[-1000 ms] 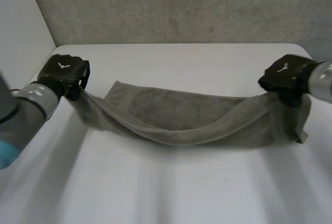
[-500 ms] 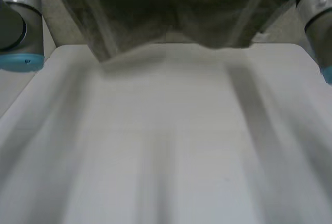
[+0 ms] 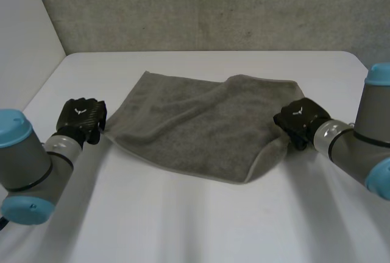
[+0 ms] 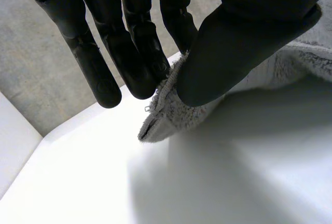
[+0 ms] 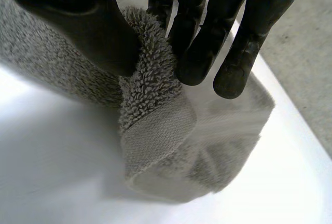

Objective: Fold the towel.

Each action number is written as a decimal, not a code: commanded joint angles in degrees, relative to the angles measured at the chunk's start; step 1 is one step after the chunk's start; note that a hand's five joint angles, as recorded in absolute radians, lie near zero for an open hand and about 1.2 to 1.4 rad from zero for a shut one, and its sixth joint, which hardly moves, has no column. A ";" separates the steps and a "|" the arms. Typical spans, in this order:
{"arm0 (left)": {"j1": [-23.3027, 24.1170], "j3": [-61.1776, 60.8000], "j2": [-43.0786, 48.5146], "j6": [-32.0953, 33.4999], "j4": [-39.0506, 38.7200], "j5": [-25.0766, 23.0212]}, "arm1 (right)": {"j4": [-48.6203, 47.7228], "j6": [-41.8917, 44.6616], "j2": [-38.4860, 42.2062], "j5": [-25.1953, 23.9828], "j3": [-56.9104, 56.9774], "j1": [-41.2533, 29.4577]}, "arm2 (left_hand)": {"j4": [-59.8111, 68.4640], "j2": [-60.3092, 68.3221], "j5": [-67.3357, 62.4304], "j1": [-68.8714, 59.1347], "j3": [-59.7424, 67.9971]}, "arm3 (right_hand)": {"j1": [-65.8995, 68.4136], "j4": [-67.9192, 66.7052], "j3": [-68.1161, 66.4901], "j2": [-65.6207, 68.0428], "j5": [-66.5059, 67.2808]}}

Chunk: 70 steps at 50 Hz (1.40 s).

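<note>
Towel [image 3: 201, 126] on wht table [image 3: 183, 220], grey wall [image 3: 213, 7].

You face white table [image 3: 201, 226], matte, far corners rounded. Behind it you have grey, rough-textured wall [image 3: 213, 7] spanning full width, meeting table's far edge. At your left, plain pale panel [image 3: 24, 38] joins grey wall in vertical corner. Light even and soft; tabletop shows you mild sheen, no hard glare.
</note>
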<state>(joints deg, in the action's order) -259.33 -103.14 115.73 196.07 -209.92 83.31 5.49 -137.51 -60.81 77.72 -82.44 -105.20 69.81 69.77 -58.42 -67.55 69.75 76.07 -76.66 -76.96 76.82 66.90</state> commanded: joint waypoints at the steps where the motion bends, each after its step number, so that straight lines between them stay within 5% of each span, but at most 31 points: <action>1: -0.74 -2.77 -4.63 -0.08 -0.31 0.19 | -0.13 -0.03 -2.47 -0.29 -4.74 0.09 | 10.19 10.23 -11.58 -12.45 10.25 | 3.93 -3.34 -3.04 3.18 3.10; 6: -2.23 -2.86 -5.60 -0.08 -0.31 0.10 | -0.92 -0.12 -4.84 -0.55 -7.73 1.32 | 10.19 10.23 -11.58 -12.45 10.25 | 3.93 -3.34 -3.04 3.18 3.10; 8: -2.41 -2.86 -5.78 -0.17 -0.31 0.10 | -1.36 -0.21 -5.19 -0.64 -8.96 1.84 | 10.19 10.23 -11.58 -12.45 10.25 | -3.75 4.34 4.64 -4.50 -4.58; 10: -2.41 -2.95 -5.78 -0.17 -0.22 0.19 | -1.63 -0.12 -6.68 -1.08 -10.71 2.37 | 10.19 10.23 -11.58 -12.45 10.25 | -27.38 27.98 28.28 -28.14 -28.21; 15: -2.32 -3.56 -5.69 -0.34 -0.31 0.19 | -1.62 -0.21 -7.12 -1.34 -11.86 4.47 | 10.19 10.23 -11.58 -12.45 10.25 | -38.20 38.79 39.09 -38.95 -39.03; 40: -3.38 -3.91 -5.61 -0.34 -1.10 0.10 | -1.01 -1.62 -8.53 -3.19 -14.24 7.73 | 10.19 10.23 -11.58 -12.45 10.25 | -58.42 59.01 59.31 -59.17 -59.25; 56: -3.11 -4.09 -5.34 -0.34 -1.10 0.10 | -1.01 -2.14 -7.74 -4.07 -15.82 7.82 | 10.19 10.23 -11.58 -12.45 10.25 | -39.74 40.34 40.64 -40.50 -40.58; 65: -3.20 -4.00 -5.25 -0.25 -1.02 0.02 | -0.75 -2.14 -8.70 -3.72 -16.96 7.73 | 10.19 10.23 -11.58 -12.45 10.25 | 3.84 -3.25 -2.95 3.09 3.01; 70: -3.29 -4.26 -6.65 0.10 -0.05 0.10 | -0.39 -2.14 -12.49 -3.81 -17.14 8.00 | 10.19 10.23 -11.58 -12.45 10.25 | 3.93 -3.34 -3.04 3.18 3.10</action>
<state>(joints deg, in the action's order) -262.56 -107.19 110.36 195.84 -210.85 83.36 4.73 -139.66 -69.77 73.96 -99.37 -97.43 69.81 69.77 -58.41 -67.56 69.75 76.40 -76.51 -76.65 76.29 66.86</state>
